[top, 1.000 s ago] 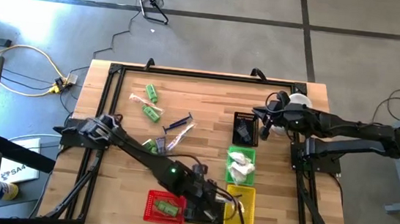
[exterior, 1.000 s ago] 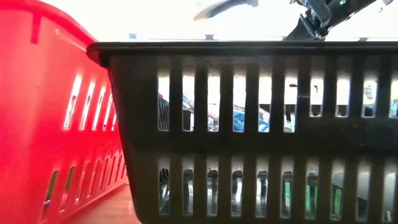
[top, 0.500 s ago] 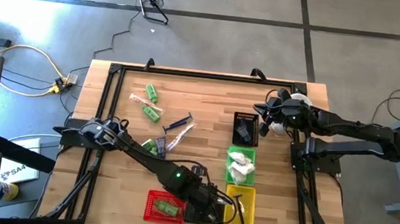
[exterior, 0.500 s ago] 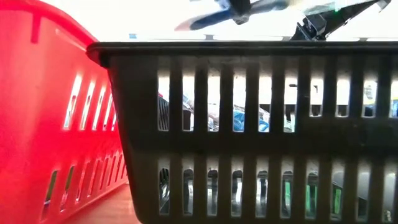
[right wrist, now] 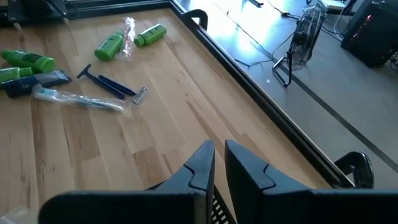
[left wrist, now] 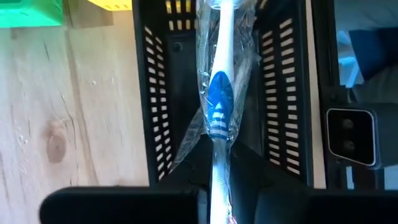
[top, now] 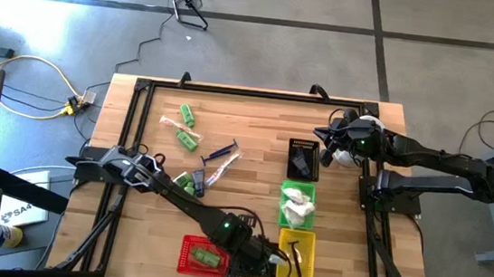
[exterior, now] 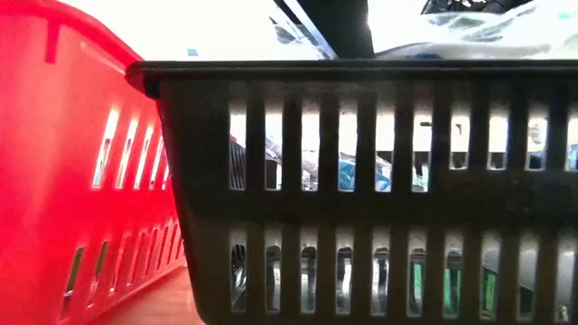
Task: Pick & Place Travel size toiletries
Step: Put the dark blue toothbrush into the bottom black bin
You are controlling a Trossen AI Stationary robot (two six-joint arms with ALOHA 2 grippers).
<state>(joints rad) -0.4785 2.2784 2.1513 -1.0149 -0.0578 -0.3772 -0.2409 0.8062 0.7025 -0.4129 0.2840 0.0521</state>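
Note:
My left gripper (top: 264, 260) is shut on a clear-wrapped toothbrush (left wrist: 219, 93), white with a blue grip, right over the near black basket (left wrist: 155, 124) between the red basket (top: 202, 255) and the yellow basket (top: 301, 253). In the low view the wrapper (exterior: 470, 32) shows just above the black basket's rim (exterior: 361, 72). Loose toiletries lie on the wood: green bottles (top: 186, 114), blue razors (top: 221, 151) and another wrapped toothbrush (right wrist: 78, 99). My right gripper (right wrist: 219, 155) waits shut and empty at the far right, beside the far black basket (top: 302, 159). My left gripper pinches the toothbrush's handle (left wrist: 217, 163) between its two fingers, just behind the blue grip, wrapper and all. The fingers slant down from the table's left, and the brush runs on ahead in line with them. It hangs over the inside of the black basket; whether it touches it cannot be told.
The green basket (top: 297, 205) holds white packets, and the red basket holds green bottles (top: 206, 257). A white cup (top: 368, 125) stands at the far right corner. A black frame (top: 143, 88) rims the table. Bare wood lies at mid-table (top: 257, 130).
My left gripper has sunk and tipped further down, toward the table's near edge, bringing the wrapped toothbrush from well above the near black basket down to its rim.

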